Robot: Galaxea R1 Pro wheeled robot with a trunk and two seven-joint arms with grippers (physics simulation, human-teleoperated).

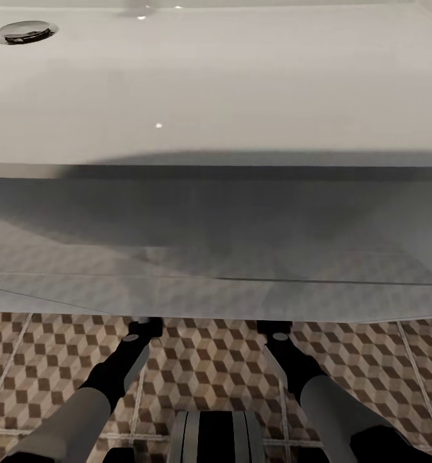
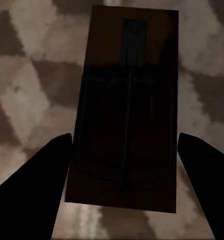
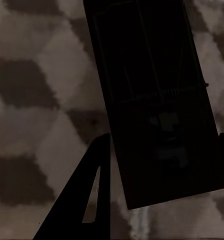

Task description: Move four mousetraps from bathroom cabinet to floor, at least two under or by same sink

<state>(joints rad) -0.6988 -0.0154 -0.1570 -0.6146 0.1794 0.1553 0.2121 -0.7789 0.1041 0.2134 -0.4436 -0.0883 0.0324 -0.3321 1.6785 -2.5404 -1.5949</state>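
A dark-brown mousetrap (image 2: 127, 110) with a wire spring sits between the two black fingers of my left gripper (image 2: 124, 137), whose tips touch its long edges just above the cube-patterned bathroom floor (image 2: 27, 100). A second mousetrap (image 3: 157, 100), slightly askew, is held the same way in my right gripper (image 3: 164, 140), close over the floor (image 3: 37, 100). In the head view both forearms (image 1: 123, 366) (image 1: 293, 366) reach under the front edge of the white sink (image 1: 216, 83), which hides the grippers and traps. The cabinet is out of view.
The sink's slab spans the whole width ahead, with a chrome drain (image 1: 25, 31) at the far left. Its grey underside and front panel (image 1: 216, 257) hang over the patterned floor tiles (image 1: 203, 366). My base (image 1: 216, 437) stands at the near edge.
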